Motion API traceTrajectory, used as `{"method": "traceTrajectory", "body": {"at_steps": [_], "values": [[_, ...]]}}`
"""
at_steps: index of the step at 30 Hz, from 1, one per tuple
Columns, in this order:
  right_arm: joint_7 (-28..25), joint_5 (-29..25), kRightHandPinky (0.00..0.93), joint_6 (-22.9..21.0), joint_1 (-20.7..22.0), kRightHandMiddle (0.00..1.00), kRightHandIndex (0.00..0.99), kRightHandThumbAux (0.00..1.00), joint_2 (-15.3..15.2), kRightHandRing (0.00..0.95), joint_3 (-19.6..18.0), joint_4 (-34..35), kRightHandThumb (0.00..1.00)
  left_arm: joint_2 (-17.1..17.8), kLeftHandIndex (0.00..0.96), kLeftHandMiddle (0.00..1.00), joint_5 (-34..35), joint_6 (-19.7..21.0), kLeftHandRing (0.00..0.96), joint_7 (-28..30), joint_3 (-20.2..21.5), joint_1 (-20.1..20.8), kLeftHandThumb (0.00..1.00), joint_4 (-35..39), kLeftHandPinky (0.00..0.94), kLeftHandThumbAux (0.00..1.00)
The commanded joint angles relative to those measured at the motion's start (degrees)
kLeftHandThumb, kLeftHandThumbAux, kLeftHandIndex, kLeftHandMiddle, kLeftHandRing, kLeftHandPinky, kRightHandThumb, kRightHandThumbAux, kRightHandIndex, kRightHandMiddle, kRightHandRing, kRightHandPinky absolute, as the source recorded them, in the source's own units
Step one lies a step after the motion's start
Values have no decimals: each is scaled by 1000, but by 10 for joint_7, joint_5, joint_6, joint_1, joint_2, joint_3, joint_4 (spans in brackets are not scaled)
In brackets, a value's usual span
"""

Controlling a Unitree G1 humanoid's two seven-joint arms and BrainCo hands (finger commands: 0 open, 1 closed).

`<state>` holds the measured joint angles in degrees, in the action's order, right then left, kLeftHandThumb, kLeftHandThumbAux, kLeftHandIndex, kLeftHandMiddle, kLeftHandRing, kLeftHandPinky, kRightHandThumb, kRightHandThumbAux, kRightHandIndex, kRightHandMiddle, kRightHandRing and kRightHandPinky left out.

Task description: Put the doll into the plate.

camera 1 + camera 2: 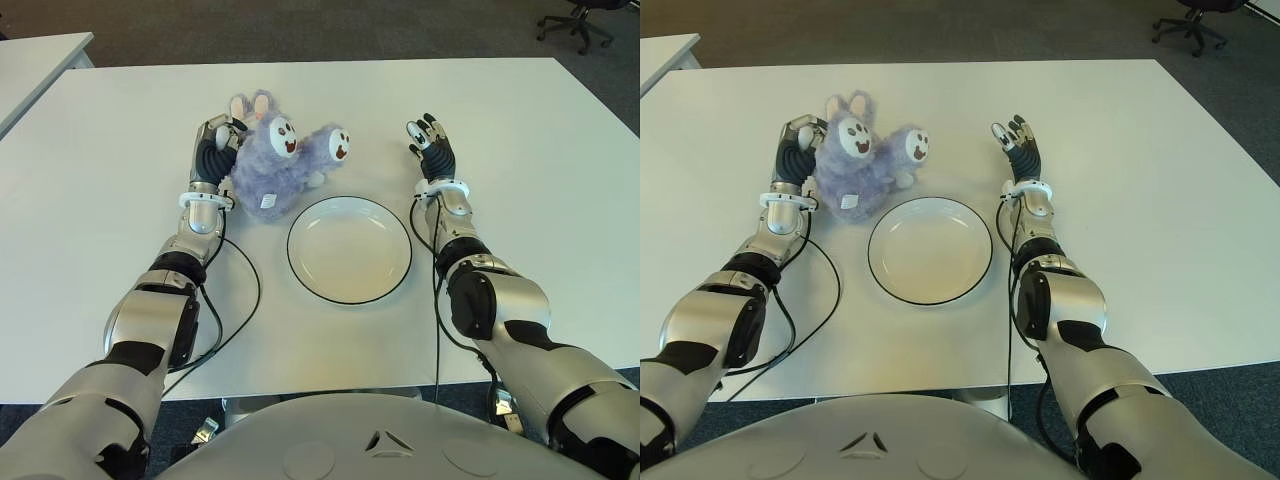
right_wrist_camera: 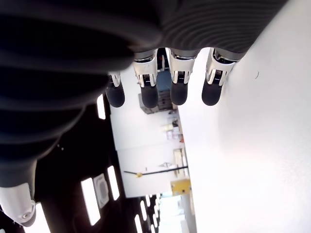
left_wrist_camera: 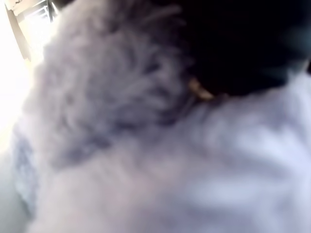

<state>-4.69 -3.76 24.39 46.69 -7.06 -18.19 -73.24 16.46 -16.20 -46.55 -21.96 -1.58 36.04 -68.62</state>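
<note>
The soft, light doll (image 1: 278, 165), best gripped around its plush body, is pressed by the left hand (image 1: 215, 145), finger closure unseen; the right hand (image 1: 430, 140) is held spread beside the plate (image 1: 300, 270).

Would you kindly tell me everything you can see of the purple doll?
The doll is a fluffy lavender plush with long ears, two white foot soles with red-brown paw prints, and a small white tag low on its body. It sits on the white table, just beyond the plate on its left side, not in it. The left hand is pressed against its side, fur filling the left wrist view; a closed grasp cannot be confirmed.
</note>
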Motion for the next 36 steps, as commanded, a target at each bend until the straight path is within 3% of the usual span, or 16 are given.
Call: {"method": "traceTrajectory", "body": {"at_steps": [1, 12, 24, 36], "values": [[2, -4, 62, -27, -44, 49, 23, 576, 13, 46, -1, -25, 82, -30, 448, 789, 0, 11, 803, -12, -4, -40, 736, -23, 760, 667], [2, -5, 62, -24, -45, 49, 25, 581, 14, 44, -2, -25, 77, -31, 447, 796, -7, 21, 799, -28, -8, -39, 733, -21, 745, 671], [1, -5, 55, -24, -46, 48, 24, 579, 13, 44, -2, -24, 76, -30, 444, 833, -16, 7, 831, -53, -17, -42, 722, -18, 845, 689], [0, -6, 67, -25, -46, 52, 23, 590, 13, 47, -3, -24, 86, -32, 443, 861, -29, -5, 874, -93, -27, -41, 727, -15, 876, 693]]}}
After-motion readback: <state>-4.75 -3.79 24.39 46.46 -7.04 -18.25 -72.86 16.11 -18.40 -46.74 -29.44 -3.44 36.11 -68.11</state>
